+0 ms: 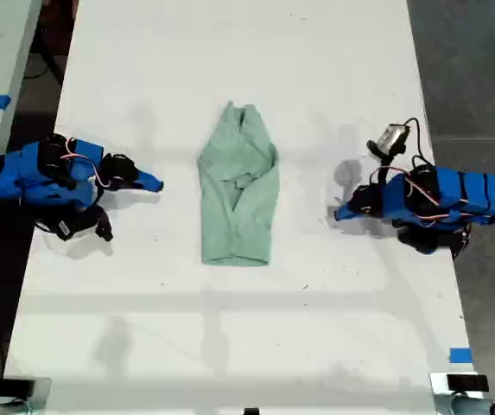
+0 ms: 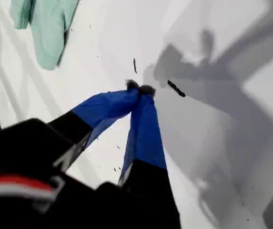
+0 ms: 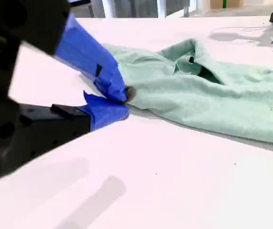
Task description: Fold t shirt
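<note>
Blue, and pinched closed on nothing, our second gripper (image 1: 155, 183) sits at 9 o'clock of the shirt (image 1: 238, 190) and looks the nearer one. The shirt lies mid-table, apart from both, long axis 12 to 6. Our first gripper (image 1: 340, 213), also clenched empty, waits at 3 o'clock.

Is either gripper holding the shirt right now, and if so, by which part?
Nothing is held. My first gripper is shut on nothing over the bare white table. My second gripper sits beside the pale mint-green cloth t shirt, jaws nearly closed and empty.
</note>
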